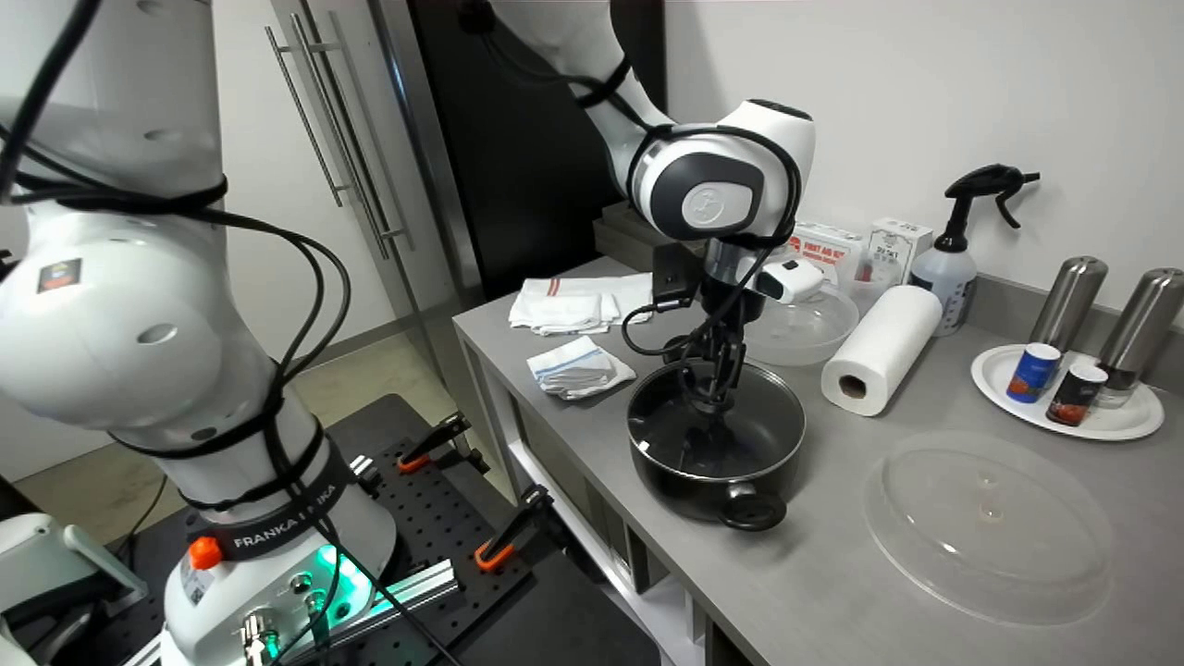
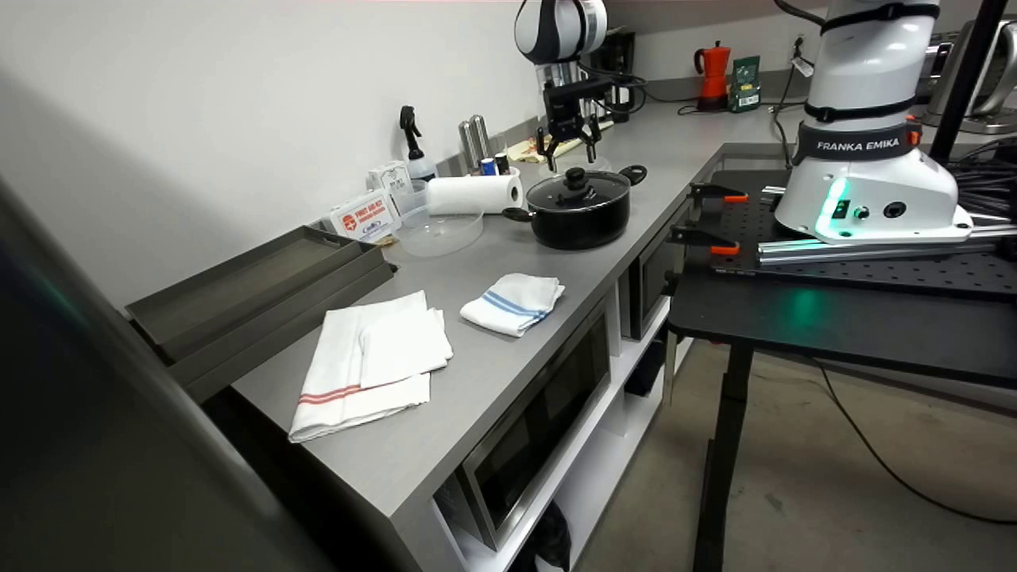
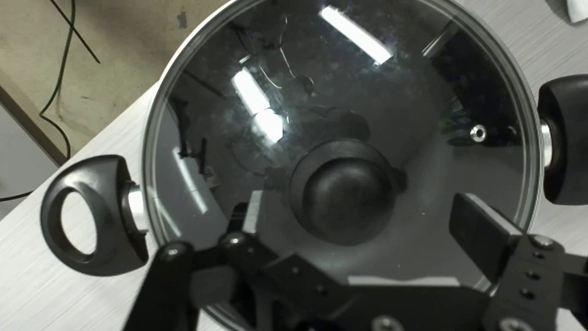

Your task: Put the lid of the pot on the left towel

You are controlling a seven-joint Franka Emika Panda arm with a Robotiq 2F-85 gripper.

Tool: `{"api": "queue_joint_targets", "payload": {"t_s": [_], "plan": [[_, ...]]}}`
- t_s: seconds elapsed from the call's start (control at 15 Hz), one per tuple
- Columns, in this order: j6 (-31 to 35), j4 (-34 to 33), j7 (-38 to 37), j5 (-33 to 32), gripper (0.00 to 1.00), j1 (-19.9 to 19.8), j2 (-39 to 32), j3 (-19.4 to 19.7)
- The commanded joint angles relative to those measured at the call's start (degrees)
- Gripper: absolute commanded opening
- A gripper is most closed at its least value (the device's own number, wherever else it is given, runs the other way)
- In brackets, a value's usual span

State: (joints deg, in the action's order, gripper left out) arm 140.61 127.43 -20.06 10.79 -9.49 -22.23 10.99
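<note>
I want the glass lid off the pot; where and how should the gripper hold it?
Probably the black centre knob, gripped across its sides from straight above: it stands proud of the lid, which looks level on the pot, and the open gripper hangs over it.

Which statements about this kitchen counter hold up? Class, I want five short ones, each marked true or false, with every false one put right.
1. The round, black-knobbed glass lid sits on the round black pot. True.
2. The robot's black hand is clamped shut. False: its fingers stand apart, and the lid's black knob appears between them in the wrist view.
3. The white cloth with blue stripes lies nearer the pot than the larger white cloth with red stripes. True.
4. The white paper-towel roll stands upright. False: it lies on its side.
5. The large clear plastic disc covers the pot. False: it lies on the grey counter, apart from the pot.
</note>
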Motion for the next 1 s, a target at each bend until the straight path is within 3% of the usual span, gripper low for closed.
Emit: {"api": "queue_joint_targets", "payload": {"t_s": [0.0, 0.4, 0.47, 0.53, 0.6, 0.67, 0.87, 0.93], "plan": [[0.15, -0.28, -0.85, 0.57, 1.0, 0.65, -0.7, -0.05], [-0.25, -1.2, -0.98, 0.62, 1.0, 0.66, -2.28, 0.02], [-0.29, -1.34, -0.97, 0.66, 0.96, 0.64, -2.48, 0.02], [-0.32, -1.47, -1.01, 0.66, 0.91, 0.63, -2.66, 0.05], [-0.33, -1.55, -1.07, 0.68, 0.72, 0.61, -2.78, 0.07], [-0.33, -1.63, -1.07, 0.68, 0.69, 0.61, -2.86, 0.08], [-0.32, -1.77, -1.11, 0.72, 0.46, 0.56, -2.97, 0.1], [-0.3, -1.77, -1.12, 0.71, 0.44, 0.55, -2.97, 0.12]]}}
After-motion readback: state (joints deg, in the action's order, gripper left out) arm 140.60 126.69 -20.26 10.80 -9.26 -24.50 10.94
